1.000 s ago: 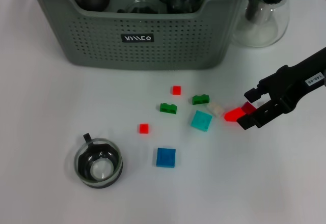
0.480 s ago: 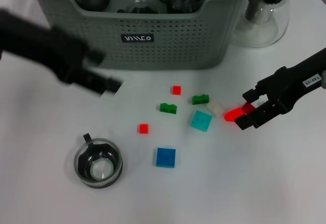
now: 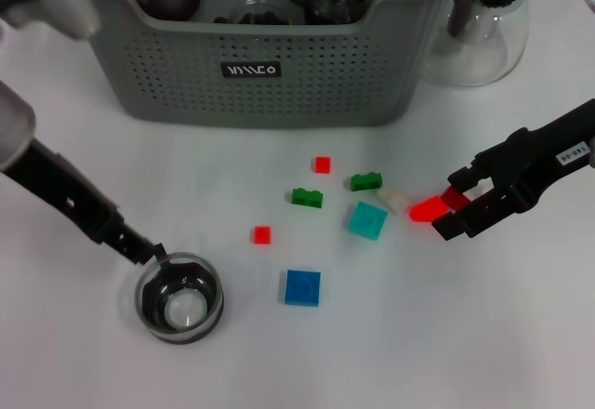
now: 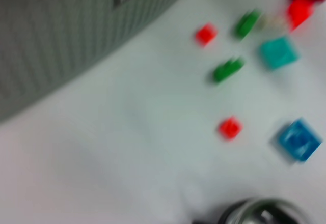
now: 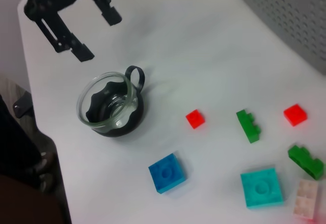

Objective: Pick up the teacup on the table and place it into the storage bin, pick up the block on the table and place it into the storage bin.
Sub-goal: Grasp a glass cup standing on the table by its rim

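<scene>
Left gripper (image 5: 84, 28), at lower left of the head view, hangs with fingers wide apart just beside the handle of the glass teacup (image 3: 179, 297). Storage bin (image 3: 270, 74) stands at upper centre. Small blocks lie below it, among them a blue block (image 3: 303, 287). Right gripper (image 3: 453, 211), at right, is open beside a red block (image 3: 429, 210).

- I've got a small black label (image 3: 250, 70) on the front wall of the storage bin (image 3: 186, 74), up at twelve o'clock; its white stylised lettering reads roughly "MINISO", though I can't swear to each letter.
- On the right arm (image 3: 558, 149), out at three o'clock, there's a white sticker (image 3: 578, 151) with small dark digits, too small for me to read.
</scene>
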Robot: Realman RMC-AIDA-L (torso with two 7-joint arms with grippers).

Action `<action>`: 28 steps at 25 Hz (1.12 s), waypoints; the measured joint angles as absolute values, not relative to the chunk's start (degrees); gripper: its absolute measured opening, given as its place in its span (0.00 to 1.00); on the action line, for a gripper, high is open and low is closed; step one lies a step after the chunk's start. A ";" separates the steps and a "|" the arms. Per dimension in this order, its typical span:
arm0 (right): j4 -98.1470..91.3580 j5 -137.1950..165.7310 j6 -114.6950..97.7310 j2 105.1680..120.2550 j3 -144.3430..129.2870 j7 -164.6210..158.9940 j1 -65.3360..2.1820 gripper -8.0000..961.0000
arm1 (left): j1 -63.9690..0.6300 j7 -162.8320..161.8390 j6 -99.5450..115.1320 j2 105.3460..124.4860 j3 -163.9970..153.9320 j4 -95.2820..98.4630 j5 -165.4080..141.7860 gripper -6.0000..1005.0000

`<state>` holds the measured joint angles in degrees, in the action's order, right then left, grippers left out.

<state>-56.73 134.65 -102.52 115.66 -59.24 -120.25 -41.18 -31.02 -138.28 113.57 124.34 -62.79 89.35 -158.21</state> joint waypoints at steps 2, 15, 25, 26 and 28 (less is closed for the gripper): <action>-56.67 134.65 -102.41 115.62 -59.24 -120.15 -41.13 0.97 | -30.54 -140.37 112.80 124.29 -64.94 88.85 -159.04 0.83; -56.60 134.65 -101.99 115.48 -59.24 -119.69 -40.90 0.97 | -29.72 -148.27 109.08 124.59 -74.71 83.33 -159.19 0.82; -56.60 134.65 -101.91 115.49 -59.29 -119.61 -40.78 0.97 | -29.65 -149.63 104.84 124.63 -76.99 78.39 -159.07 0.82; -56.60 134.65 -101.91 115.49 -59.31 -119.61 -40.78 0.97 | -29.68 -149.65 104.61 124.63 -77.06 78.12 -159.07 0.82; -56.60 134.65 -101.91 115.49 -59.35 -119.62 -40.78 0.97 | -29.77 -149.77 103.92 124.63 -77.24 77.25 -159.08 0.82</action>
<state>-56.60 134.65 -101.91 115.49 -59.35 -119.62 -40.78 -29.77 -149.77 103.92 124.63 -77.24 77.25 -159.08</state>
